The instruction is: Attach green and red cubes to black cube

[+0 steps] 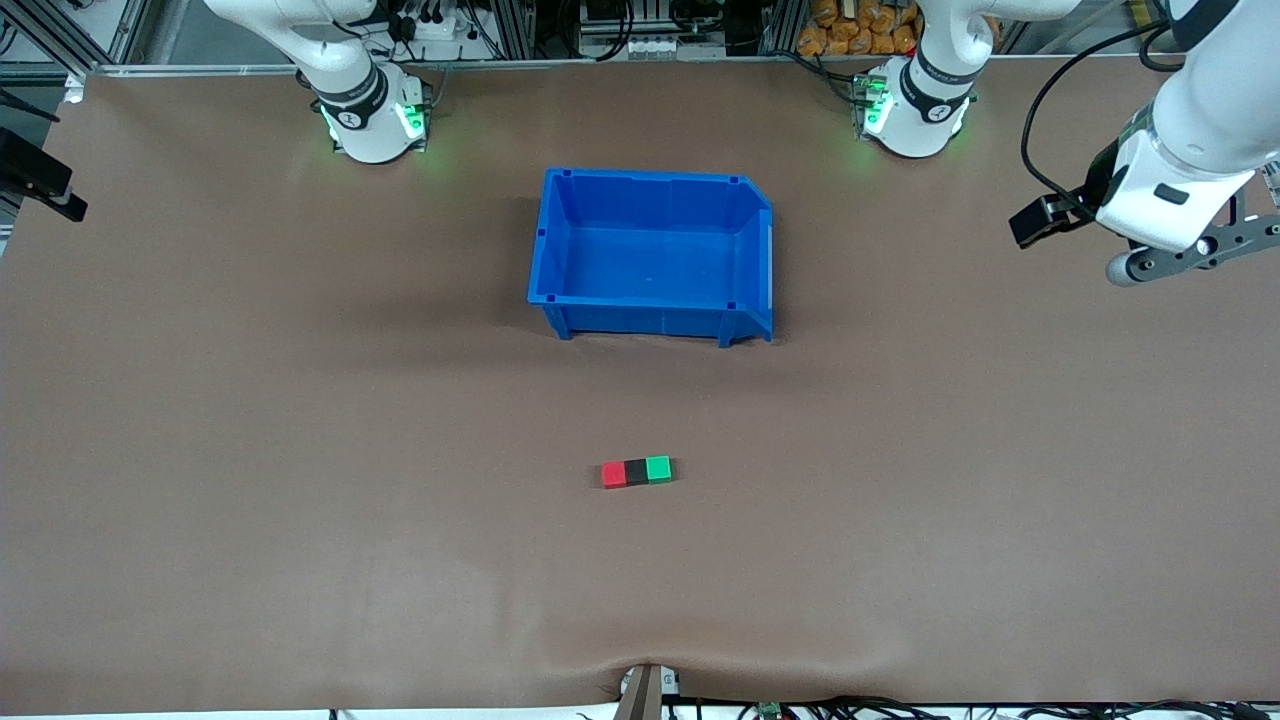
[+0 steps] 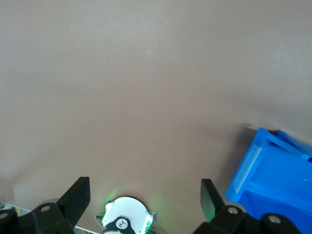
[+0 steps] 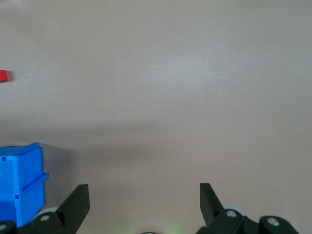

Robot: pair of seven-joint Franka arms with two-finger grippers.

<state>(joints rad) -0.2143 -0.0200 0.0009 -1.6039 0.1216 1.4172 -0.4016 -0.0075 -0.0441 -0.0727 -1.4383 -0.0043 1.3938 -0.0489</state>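
A red cube (image 1: 612, 474), a black cube (image 1: 636, 471) and a green cube (image 1: 658, 468) lie joined in one short row on the brown table, black in the middle, nearer to the front camera than the blue bin (image 1: 655, 255). My left gripper (image 1: 1195, 252) hangs open and empty in the air over the left arm's end of the table; its wrist view shows its spread fingers (image 2: 80, 192) over that arm's base. My right gripper (image 3: 144, 195) is open and empty over bare table. The red cube's edge (image 3: 4, 75) shows in the right wrist view.
The blue bin stands empty at the table's middle, between the two arm bases, and shows in the left wrist view (image 2: 273, 175) and the right wrist view (image 3: 19, 185). The left arm's base (image 2: 124, 222) glows green. Brown table surface (image 1: 300, 450) lies around the cubes.
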